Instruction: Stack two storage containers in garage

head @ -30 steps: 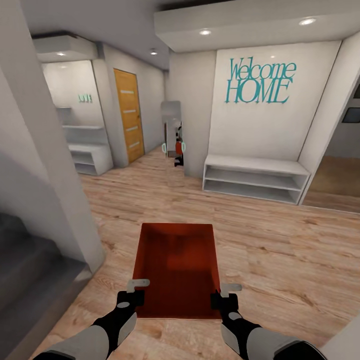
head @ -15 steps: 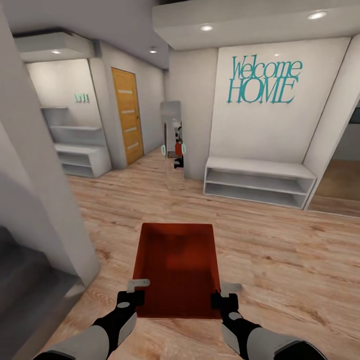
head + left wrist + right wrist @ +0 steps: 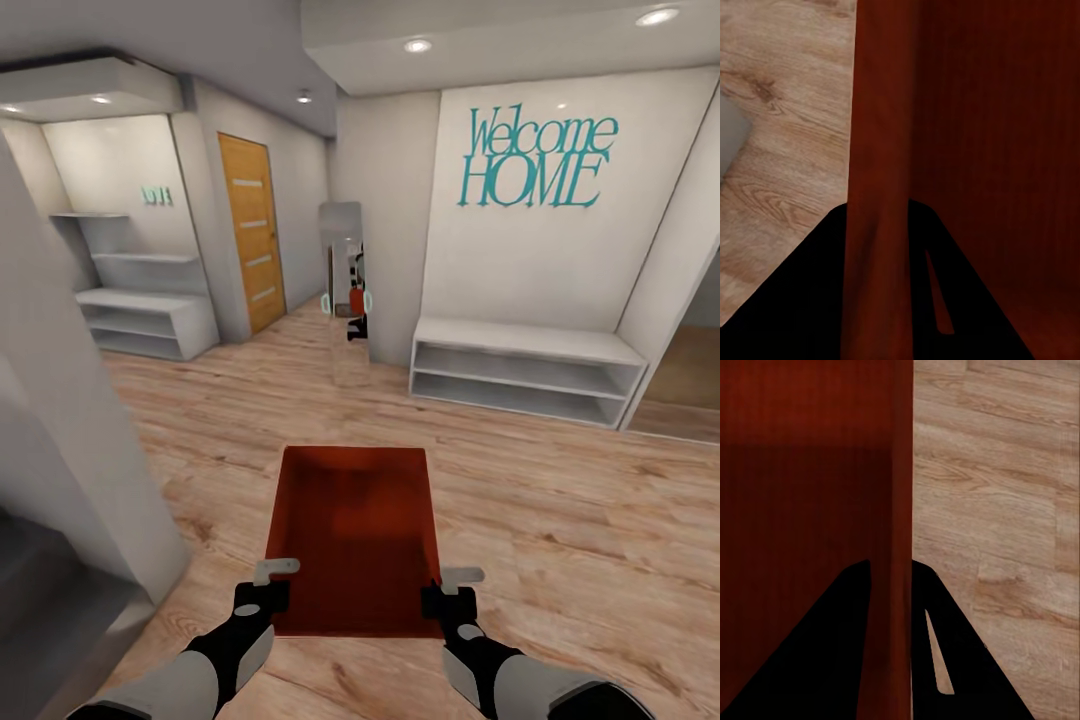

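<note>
One orange-red storage container [image 3: 350,530] hangs in front of me above the light wood plank floor, its open top toward the head camera. My left gripper [image 3: 262,592] is shut on the container's left wall near its close end, and my right gripper [image 3: 446,596] is shut on the right wall. In the left wrist view the thin red wall [image 3: 879,150] runs between the dark fingers of the left gripper [image 3: 877,217]. The right wrist view shows the opposite wall [image 3: 900,472] pinched by the right gripper [image 3: 891,570].
A grey wall corner [image 3: 70,450] stands close at the left. Ahead are a low white bench shelf [image 3: 520,370] under teal "Welcome HOME" lettering, a tall mirror [image 3: 343,290], a wooden door [image 3: 250,235] and white shelving [image 3: 140,320]. Open plank floor lies between.
The whole head view has shifted: the left wall corner slides out to the left and the hallway opens up, so the camera moved. The container and both grippers keep their places in the picture.
</note>
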Robot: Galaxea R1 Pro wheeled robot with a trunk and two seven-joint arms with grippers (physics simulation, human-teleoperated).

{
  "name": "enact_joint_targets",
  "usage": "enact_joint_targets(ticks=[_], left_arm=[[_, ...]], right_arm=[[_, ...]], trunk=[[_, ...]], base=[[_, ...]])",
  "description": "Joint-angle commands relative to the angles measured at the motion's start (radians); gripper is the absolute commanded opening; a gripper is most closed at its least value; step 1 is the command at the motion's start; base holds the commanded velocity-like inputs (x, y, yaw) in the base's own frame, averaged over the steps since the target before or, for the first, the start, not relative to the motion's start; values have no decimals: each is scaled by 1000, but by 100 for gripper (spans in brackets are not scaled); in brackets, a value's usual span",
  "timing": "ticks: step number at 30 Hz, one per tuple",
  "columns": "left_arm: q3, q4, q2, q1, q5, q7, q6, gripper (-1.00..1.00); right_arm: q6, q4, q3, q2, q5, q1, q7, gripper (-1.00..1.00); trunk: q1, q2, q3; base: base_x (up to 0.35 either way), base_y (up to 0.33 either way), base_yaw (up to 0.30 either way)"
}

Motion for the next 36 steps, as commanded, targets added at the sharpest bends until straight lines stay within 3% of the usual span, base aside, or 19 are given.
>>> enact_joint_targets(ticks=[1, 36], left_arm=[[37, 2, 59, -2, 96, 5, 1, -100], [37, 2, 61, -2, 95, 5, 1, -100]], right_arm=[[-4, -2, -38, -13, 35, -1, 2, -100], [-4, -2, -38, -13, 35, -1, 2, -100]], trunk=[[1, -1, -1], [1, -1, -1]], base=[[323, 0, 0], [323, 0, 0]])
